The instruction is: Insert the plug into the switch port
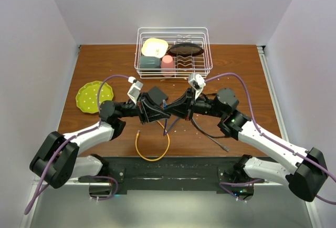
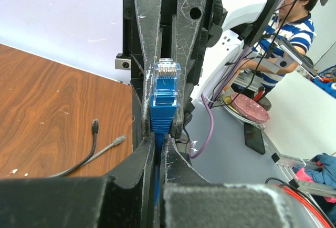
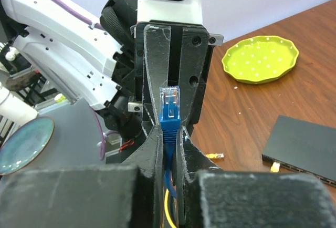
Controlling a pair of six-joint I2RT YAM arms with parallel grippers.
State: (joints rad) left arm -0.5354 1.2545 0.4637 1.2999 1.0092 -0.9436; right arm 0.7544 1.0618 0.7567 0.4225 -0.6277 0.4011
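Observation:
A blue cable's clear-tipped plug [image 2: 167,78] stands upright between my two grippers, which meet nose to nose above mid-table. My left gripper [image 2: 160,140] is shut on the blue cable just under the plug's boot. My right gripper [image 3: 170,132] is shut on the blue boot, with the plug [image 3: 169,102] rising above its fingertips. In the top view the left gripper [image 1: 160,110] and right gripper [image 1: 171,107] touch, and the cable hangs below them. The switch, a flat dark grey box [image 3: 302,145], lies on the table, ports along its near long edge. It also shows in the top view [image 1: 156,94].
A white wire dish rack [image 1: 173,52] with cups and a plate stands at the back. A green plate [image 1: 89,96] lies at the left. A yellow cable [image 1: 152,154] loops near the front edge. A black cable [image 1: 207,133] lies to the right.

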